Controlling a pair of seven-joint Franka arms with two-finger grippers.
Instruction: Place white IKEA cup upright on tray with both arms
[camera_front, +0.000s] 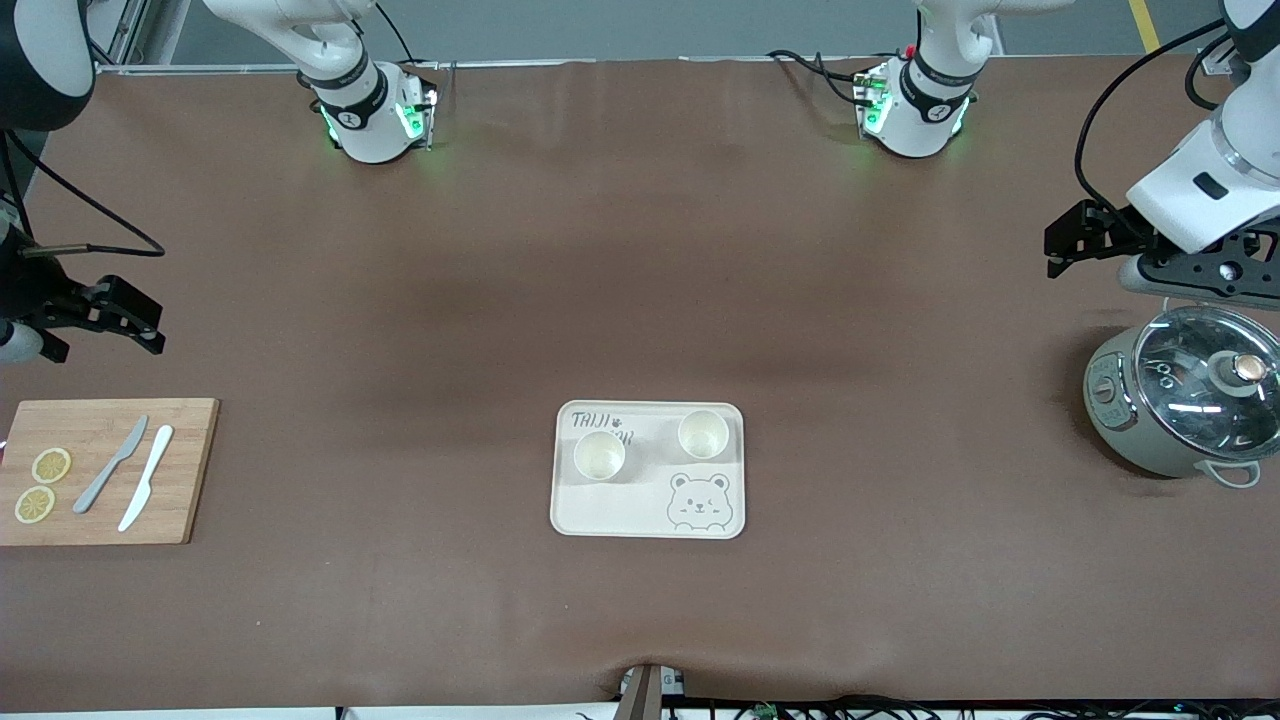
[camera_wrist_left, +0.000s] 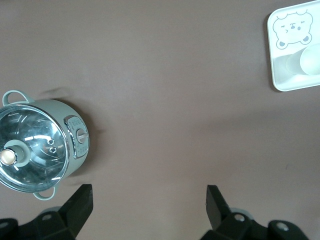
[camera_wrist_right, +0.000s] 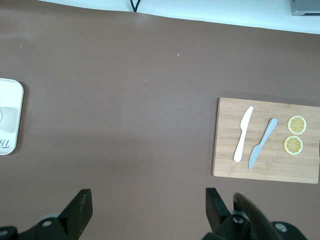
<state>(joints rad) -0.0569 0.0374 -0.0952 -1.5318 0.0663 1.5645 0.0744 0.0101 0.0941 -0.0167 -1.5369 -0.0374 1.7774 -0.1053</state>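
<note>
Two white jointed arms, each with a rounded white base (camera_front: 368, 115) ringed by a black band and lit by green indicator lights; the second base (camera_front: 915, 110) also shows a small red fitting. Black cables trail from both bases across the brown tabletop (camera_front: 640, 280). Left end effector (camera_front: 1075, 240): black, angular, two-fingered, mounted on a white wrist housing with a black oval mark and looping black cable. Right end effector (camera_front: 125, 320): matching black fingers, black cable, white-tipped fitting beside it.
</note>
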